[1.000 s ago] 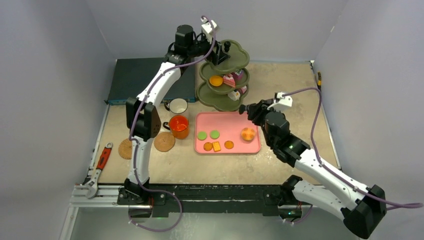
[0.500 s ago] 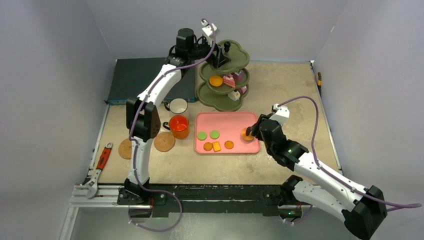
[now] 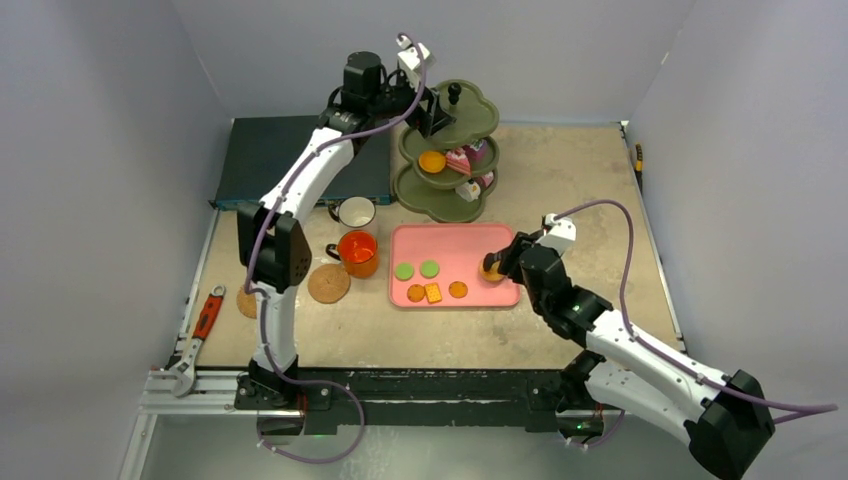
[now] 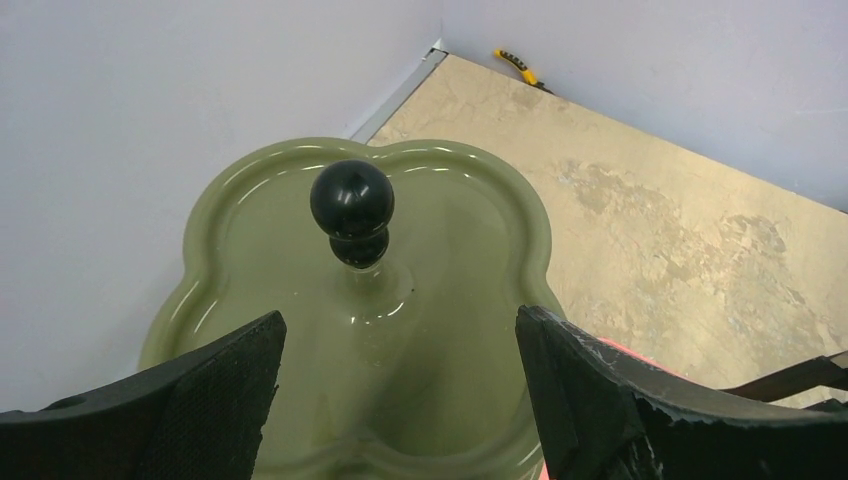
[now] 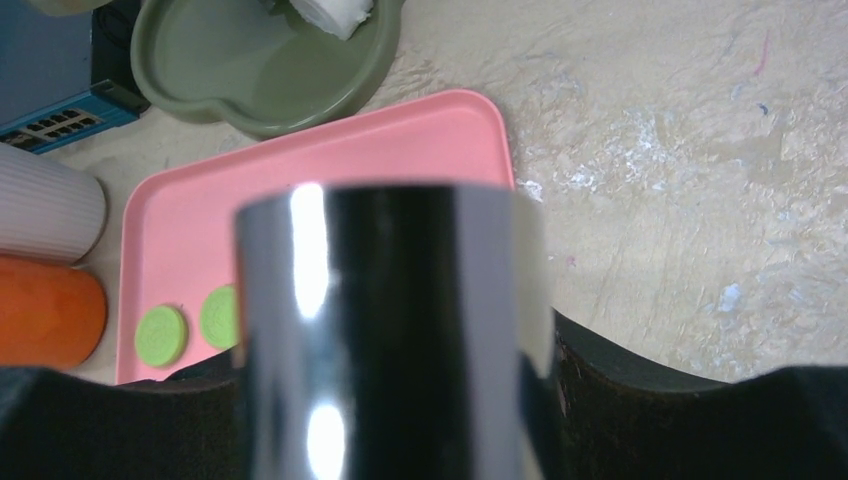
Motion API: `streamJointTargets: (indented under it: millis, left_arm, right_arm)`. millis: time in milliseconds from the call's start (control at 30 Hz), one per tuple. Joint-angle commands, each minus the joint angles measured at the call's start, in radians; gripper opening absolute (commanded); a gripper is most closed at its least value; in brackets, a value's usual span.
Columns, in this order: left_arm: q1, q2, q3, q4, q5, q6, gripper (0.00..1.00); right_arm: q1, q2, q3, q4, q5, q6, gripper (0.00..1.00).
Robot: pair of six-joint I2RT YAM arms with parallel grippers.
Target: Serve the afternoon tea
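Observation:
The olive-green three-tier stand [image 3: 450,150] stands at the back and holds pink cakes [image 3: 462,160] and an orange biscuit [image 3: 432,160]. My left gripper [image 3: 430,105] hangs open over its bare top tier [image 4: 450,250], near the black knob [image 4: 351,200]. Green biscuits [image 3: 403,271] and orange biscuits [image 3: 458,289] lie on the pink tray [image 3: 450,245]. My right gripper [image 3: 497,262] is open at the tray's right end, with a shiny little cup [image 5: 390,300] filling the space between its jaws. The white mug [image 3: 353,212] and orange mug [image 3: 358,252] stand left of the tray, by two cork coasters [image 3: 329,283].
A dark-blue flat box [image 3: 270,160] lies at the back left. A red-handled wrench [image 3: 200,330] rests at the near left edge and a yellow tool [image 3: 638,158] at the far right edge. The left arm's elbow partly hides the left coaster [image 3: 246,302].
My right gripper has come down from near the stand's foot to the little cup at the tray's right end, now around it. The left arm's elbow swung slightly left.

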Motion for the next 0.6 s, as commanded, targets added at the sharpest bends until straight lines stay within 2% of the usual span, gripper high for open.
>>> streamJointTargets:
  millis: [0,167,433,567]
  left_arm:
    - [-0.001,-0.086,0.007,-0.041,-0.045,0.031,0.85]
    - [0.001,-0.110,0.016,-0.096,-0.121,0.027,0.86]
    - [0.020,-0.166,-0.014,-0.130,-0.177,0.028,0.86]
    - [0.024,-0.181,-0.028,-0.133,-0.181,0.028,0.86]
  right_arm:
    - [0.006,0.003,-0.017,0.078,-0.013,-0.006,0.60]
    - [0.005,0.030,-0.030,0.118,-0.031,-0.027,0.56]
    - [0.006,0.053,0.030,0.184,-0.009,-0.118,0.34]
    - [0.006,0.074,0.094,0.282,-0.004,-0.188,0.33]
